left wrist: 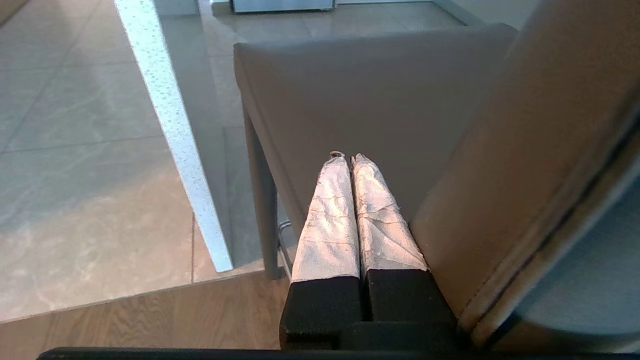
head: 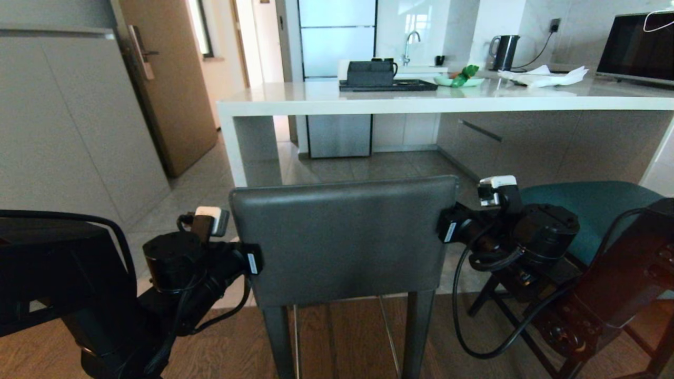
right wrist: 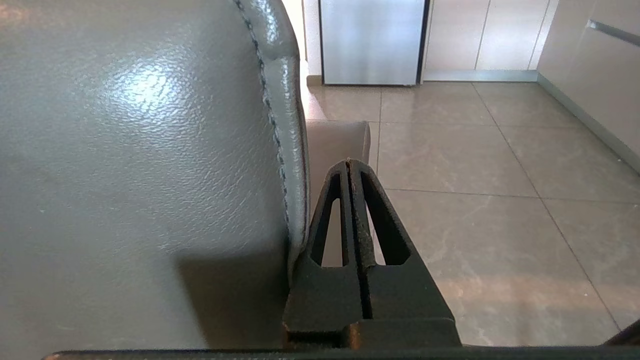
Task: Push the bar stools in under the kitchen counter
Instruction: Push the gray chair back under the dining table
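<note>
The grey bar stool (head: pixel 342 237) stands right in front of me with its square back facing me, a short way out from the kitchen counter (head: pixel 421 100). To its right stands the teal bar stool (head: pixel 584 205). My left gripper (head: pixel 251 261) is shut and empty against the back's left edge. In the left wrist view its taped fingers (left wrist: pixel 330 210) lie along the backrest (left wrist: pixel 525 165), above the seat (left wrist: pixel 375 100). My right gripper (head: pixel 447 230) is shut and empty against the back's right edge. In the right wrist view its black fingertips (right wrist: pixel 348 165) sit beside the stitched backrest (right wrist: pixel 140 150).
The counter's white side panel (head: pixel 231 152) stands just ahead on the left, with tiled floor (head: pixel 368 168) under the slab. A dark tray (head: pixel 388 84), a kettle (head: pixel 504 51) and a screen (head: pixel 640 47) are on or beyond the top. A door (head: pixel 168 84) is on the left.
</note>
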Tool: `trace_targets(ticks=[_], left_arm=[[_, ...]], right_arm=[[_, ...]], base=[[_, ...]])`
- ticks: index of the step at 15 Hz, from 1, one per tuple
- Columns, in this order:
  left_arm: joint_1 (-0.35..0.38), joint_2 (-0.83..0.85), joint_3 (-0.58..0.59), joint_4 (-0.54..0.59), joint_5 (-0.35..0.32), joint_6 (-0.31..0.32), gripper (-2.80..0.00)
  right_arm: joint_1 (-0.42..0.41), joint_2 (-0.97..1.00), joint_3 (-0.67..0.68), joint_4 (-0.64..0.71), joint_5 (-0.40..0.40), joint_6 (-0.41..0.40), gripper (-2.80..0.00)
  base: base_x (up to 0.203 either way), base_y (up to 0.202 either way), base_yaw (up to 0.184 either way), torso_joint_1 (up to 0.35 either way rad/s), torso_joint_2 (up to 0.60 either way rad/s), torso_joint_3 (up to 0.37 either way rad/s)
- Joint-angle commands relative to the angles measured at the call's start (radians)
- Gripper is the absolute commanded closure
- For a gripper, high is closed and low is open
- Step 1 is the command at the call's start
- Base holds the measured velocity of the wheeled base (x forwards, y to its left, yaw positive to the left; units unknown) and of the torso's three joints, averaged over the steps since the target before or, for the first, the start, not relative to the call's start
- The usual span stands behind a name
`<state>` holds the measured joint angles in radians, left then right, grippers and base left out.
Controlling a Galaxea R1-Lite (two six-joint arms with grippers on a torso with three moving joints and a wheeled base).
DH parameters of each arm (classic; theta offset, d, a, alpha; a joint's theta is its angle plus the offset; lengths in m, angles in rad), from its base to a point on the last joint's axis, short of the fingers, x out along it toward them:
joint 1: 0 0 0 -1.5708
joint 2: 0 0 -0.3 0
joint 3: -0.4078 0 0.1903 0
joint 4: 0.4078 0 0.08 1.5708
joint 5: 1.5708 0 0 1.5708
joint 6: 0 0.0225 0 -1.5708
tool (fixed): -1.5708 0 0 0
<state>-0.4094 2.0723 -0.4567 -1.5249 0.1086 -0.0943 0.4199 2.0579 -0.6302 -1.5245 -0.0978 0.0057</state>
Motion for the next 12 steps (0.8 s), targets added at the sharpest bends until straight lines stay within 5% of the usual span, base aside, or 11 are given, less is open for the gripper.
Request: trace_targets(ticks=[1,12], left_arm=[[0.011,0.017,-0.012,-0.005,-0.005,-0.001,0.0],[0.069,0.152,-0.241,-0.005,-0.007,0.034,0.0]], right_arm=[[-0.025,0.011,0.0,-0.006,0.003,0.0,0.0],[-0.053,-0.001,0.006,-0.006,0.004,-0.003,0.0]], base=[[0.0,0.0,0.0,0.0,0.0,0.0],[0.0,0.0,0.0,0.0,0.0,0.0]])
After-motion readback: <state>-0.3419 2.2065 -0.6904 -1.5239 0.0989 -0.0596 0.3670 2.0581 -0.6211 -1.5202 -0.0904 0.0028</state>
